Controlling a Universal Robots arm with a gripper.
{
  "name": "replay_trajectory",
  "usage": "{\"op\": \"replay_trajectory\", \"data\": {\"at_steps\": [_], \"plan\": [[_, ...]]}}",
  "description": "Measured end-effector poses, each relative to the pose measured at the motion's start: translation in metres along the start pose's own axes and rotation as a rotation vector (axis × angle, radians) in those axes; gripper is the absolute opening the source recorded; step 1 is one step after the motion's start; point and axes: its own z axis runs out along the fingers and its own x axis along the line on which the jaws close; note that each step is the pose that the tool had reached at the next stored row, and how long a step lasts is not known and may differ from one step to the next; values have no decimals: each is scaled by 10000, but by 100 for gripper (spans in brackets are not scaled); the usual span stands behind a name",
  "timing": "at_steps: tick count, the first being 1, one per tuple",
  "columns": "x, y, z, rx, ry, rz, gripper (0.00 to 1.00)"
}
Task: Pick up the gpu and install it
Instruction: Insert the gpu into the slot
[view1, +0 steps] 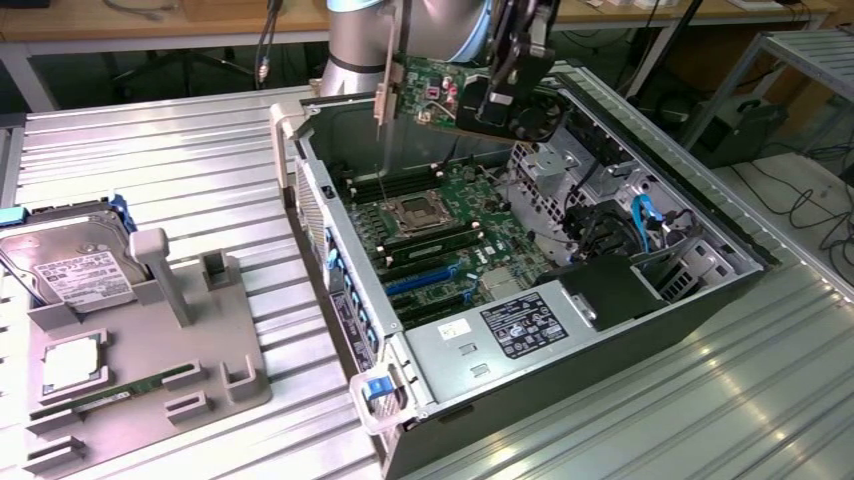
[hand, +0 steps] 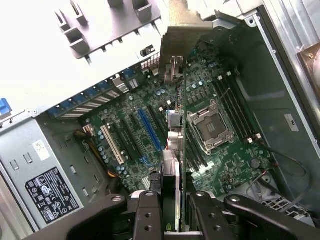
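Observation:
The gpu (view1: 430, 92) hangs above the open computer case (view1: 350, 300), with its green side and silver bracket toward the exterior view's left. My gripper (view1: 497, 95) is shut on the card's upper edge. In the wrist view the gpu (hand: 176, 170) is seen edge-on between the black fingers (hand: 147, 215), with my gripper (hand: 174, 212) clamped on it. The card hovers over the motherboard (hand: 220, 165), roughly between the blue expansion slot (hand: 150, 130) and the CPU socket (hand: 210, 125). It touches nothing below.
A grey fixture (view1: 200, 350) at the exterior view's left holds a hard drive (view1: 80, 265) and a memory stick (view1: 120, 392). Inside the case are the power supply (view1: 531, 322), a black shroud (view1: 614, 290) and blue cables (view1: 645, 225). The case walls stand on all sides.

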Motion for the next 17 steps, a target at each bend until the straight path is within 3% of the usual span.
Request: {"op": "replay_trajectory", "data": {"at_steps": [7,11,17], "plan": [[0,0,3,-11,21,-501,27],[0,-1,11,166,17,-573,27],[1,0,12,176,50,-909,27]]}}
